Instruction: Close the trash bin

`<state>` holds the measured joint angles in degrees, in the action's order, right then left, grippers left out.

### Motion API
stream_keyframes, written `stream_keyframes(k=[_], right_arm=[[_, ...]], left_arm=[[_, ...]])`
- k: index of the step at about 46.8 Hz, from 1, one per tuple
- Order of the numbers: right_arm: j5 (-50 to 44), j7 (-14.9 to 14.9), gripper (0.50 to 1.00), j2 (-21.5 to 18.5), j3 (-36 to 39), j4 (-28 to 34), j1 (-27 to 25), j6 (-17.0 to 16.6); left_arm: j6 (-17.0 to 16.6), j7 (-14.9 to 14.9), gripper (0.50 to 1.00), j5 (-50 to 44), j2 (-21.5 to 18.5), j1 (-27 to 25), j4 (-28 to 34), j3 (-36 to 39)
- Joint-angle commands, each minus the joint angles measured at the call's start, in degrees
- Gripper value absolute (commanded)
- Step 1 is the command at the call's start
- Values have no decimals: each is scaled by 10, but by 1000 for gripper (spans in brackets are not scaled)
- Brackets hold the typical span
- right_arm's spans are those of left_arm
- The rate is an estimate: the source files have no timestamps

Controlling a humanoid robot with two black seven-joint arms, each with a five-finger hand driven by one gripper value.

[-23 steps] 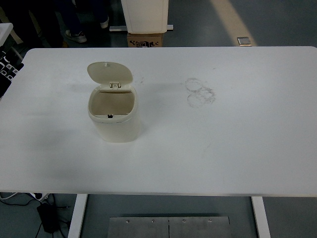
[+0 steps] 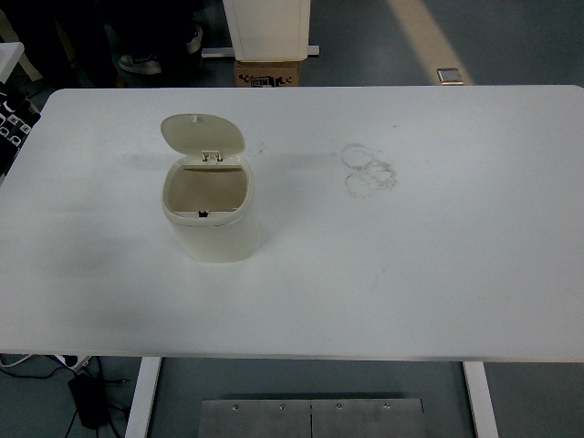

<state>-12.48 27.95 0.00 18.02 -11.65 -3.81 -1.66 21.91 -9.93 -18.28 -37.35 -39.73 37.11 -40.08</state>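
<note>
**Bin open, no hands over the surface**

At about nine o'clock from the middle of the white rectangular surface (image 2: pixel 438 274) stands the small cream plastic trash bin (image 2: pixel 212 224). Its rounded hinged lid (image 2: pixel 203 132) is tipped up at the twelve o'clock side, and the inside looks bare. Faint ring-shaped smudges (image 2: pixel 370 169) lie toward two o'clock. Only the left gripper shows, at the far left edge of the view, and the fingers' state cannot be told.

Faint ring marks (image 2: pixel 370 170) smudge the white table (image 2: pixel 438 274). Beyond its far edge, a cardboard box (image 2: pixel 269 73) sits on the floor.
</note>
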Motion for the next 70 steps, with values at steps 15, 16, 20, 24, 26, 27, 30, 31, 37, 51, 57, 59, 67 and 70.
stream_keyframes(k=[15,16,20,24,26,27,30,31,37,51,57,59,67,70], right_arm=[[0,0,993,0,0,0,-1,0],[0,0,991,0,0,1,-1,0],[0,0,991,0,0,0,0,0],[0,0,991,0,0,0,0,0],[0,0,991,0,0,1,0,0],[0,0,991,0,0,0,0,0],[0,0,991,0,0,1,0,0],[0,0,991,0,0,1,-1,0],[0,0,991,0,0,1,-1,0],[0,0,991,0,0,1,0,0],[0,0,991,0,0,1,0,0],[0,0,991,0,0,1,0,0],[0,0,991,0,0,1,0,0],[0,0,991,0,0,0,0,0]], left_arm=[[0,-1,1000,0,1,4,0,0],[0,-1,1000,0,1,4,0,0],[0,-1,1000,0,1,4,1,0],[0,-1,1000,0,1,4,0,0],[0,-1,1000,0,1,4,0,0],[0,-1,1000,0,1,4,1,0],[2,-1,1000,1,1,5,1,1],[2,-1,1000,1,1,6,1,1],[2,-2,1000,10,1,6,0,1],[-1,-3,1000,18,14,6,1,0],[-6,-2,1000,18,15,4,1,1],[-11,-1,1000,18,17,2,0,1],[-35,4,1000,18,19,-12,2,3],[-46,6,1000,18,19,-29,2,4]])
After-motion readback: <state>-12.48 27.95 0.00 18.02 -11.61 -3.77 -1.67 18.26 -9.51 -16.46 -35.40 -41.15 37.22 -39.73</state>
